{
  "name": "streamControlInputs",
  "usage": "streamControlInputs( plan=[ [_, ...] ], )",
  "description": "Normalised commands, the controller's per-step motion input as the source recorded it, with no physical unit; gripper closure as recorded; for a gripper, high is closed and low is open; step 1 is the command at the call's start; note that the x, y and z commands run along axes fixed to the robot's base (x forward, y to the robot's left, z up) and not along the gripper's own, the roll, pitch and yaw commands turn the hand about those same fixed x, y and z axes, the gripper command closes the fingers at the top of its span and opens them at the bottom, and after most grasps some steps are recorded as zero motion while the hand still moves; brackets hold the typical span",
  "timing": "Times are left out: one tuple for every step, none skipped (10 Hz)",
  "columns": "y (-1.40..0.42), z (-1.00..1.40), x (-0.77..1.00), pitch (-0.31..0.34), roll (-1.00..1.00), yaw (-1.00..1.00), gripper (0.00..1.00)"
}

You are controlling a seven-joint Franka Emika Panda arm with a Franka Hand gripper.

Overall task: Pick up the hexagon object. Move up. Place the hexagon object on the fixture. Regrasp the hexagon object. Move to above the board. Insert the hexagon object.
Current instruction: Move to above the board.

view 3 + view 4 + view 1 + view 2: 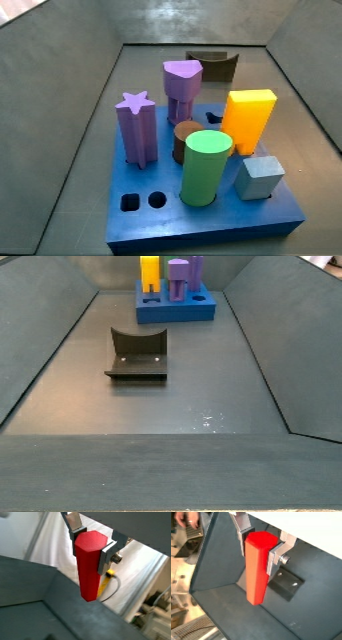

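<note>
A dark grey floor (160,406) lies between sloped grey walls (47,351) in both side views, small glints of light (207,418) on it, while in a wrist view a white sheet (47,542) hangs beyond the wall with a yellow cable (108,586) before it.

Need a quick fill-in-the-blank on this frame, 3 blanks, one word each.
1. The gripper is shut on a ___ hexagon object.
2. In both side views the gripper is ___ of frame.
3. On the blue board, the star-shaped peg is ___.

Missing words: red; out; purple
</note>
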Motion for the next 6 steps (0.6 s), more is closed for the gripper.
streamControlInputs(
  plan=[
    [-1.00, -0.08, -0.93, -0.008, -1.00, 0.03, 1.00],
    [-0.98, -0.09, -1.00, -0.037, -1.00, 0.04, 1.00],
    [-0.95, -0.11, -1.00, -0.050, -1.00, 0.04, 1.00],
    [-0.88, -0.08, -1.00, -0.081, -1.00, 0.05, 1.00],
    [-0.84, -0.08, -1.00, -0.095, -1.00, 0.05, 1.00],
    [-0.40, -0.05, -0.59, -0.124, -1.00, 0.05, 1.00]
  ],
)
